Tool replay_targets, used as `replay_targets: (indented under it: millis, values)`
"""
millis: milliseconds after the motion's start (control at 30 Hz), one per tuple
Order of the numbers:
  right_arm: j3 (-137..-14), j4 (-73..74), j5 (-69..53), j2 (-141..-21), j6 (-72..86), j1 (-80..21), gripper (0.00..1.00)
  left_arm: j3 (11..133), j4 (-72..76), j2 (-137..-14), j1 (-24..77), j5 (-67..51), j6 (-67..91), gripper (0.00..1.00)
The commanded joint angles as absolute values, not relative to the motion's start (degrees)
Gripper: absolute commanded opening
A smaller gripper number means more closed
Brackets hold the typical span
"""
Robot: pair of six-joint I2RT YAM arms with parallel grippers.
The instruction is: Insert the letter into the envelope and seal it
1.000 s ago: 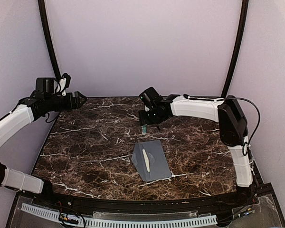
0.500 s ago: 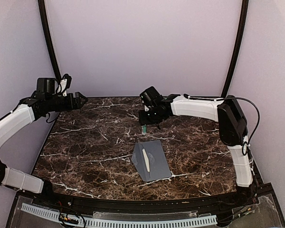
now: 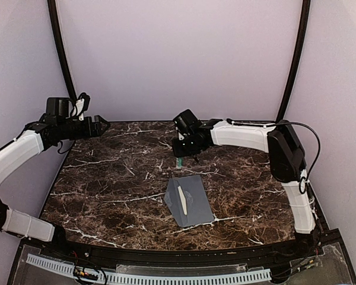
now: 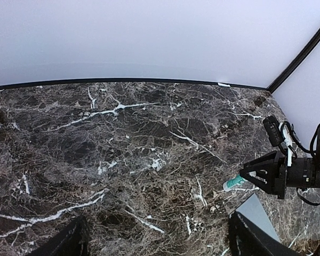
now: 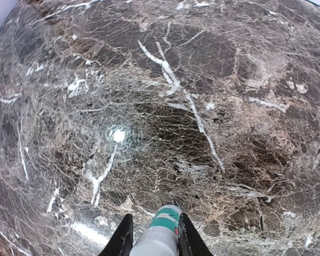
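**Ana:** Where did the envelope sit?

**Ben:** The envelope [image 3: 194, 202] lay flat on the dark marble table [image 3: 107, 190], a little nearer the front edge than the middle. Its long side ran roughly front to back, and its left edge came to a blunt point. Neither arm touched it.

**Ana:** And the letter?

**Ben:** Hard to say. A cream sliver [image 3: 180, 200] ran lengthwise along the envelope's left half, touching it. From overhead it was too thin to read; it might have been the letter's edge showing at the opening.

**Ana:** What was the right gripper doing?

**Ben:** The right gripper [image 3: 180, 155] hung over the table just beyond the envelope's far end, pointing down. In its wrist view both fingers [image 5: 122, 237] pressed against the sides of a white tube with a green band [image 5: 161, 226], so it had the tube clamped. The green end pointed toward the marble. I could not tell whether the tip touched the surface.

**Ana:** And the left?

**Ben:** The left gripper [image 3: 104, 124] was raised over the far left corner of the table, well apart from the envelope. Its fingers [image 4: 69, 242] stood spread wide with only bare marble between them.
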State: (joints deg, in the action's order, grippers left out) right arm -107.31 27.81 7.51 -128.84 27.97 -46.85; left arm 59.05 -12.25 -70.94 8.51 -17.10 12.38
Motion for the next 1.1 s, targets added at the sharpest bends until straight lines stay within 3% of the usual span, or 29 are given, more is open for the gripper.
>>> replay_targets:
  millis: [0,167,333,500,667,1067]
  values:
    - [-109.3,26.6,7.4,-129.7,28.1,-47.3,0.21,58.6,-12.2,-70.7,8.4,-17.8,12.1,0.89]
    - [-109.0,26.4,8.2,-128.1,28.0,-47.5,0.13,58.1,-11.7,-70.5,8.5,-18.1,12.1,0.86]
    - [-104.6,24.0,4.7,-121.6,27.9,-47.6,0.1,56.3,-7.1,-69.8,10.8,-27.2,10.6,0.8]
    - [-94.8,20.2,-3.5,-110.5,28.0,-47.7,0.1,54.6,-5.4,-69.5,23.3,-26.0,4.0,0.8]
    - [-86.8,18.6,-12.8,-100.4,27.9,-47.9,0.11,54.2,2.1,-71.6,30.5,-35.2,5.7,0.81]
    - [-71.3,6.8,-31.8,-85.2,31.1,-48.9,0.12,62.4,0.8,-81.6,46.4,-31.1,0.4,0.83]
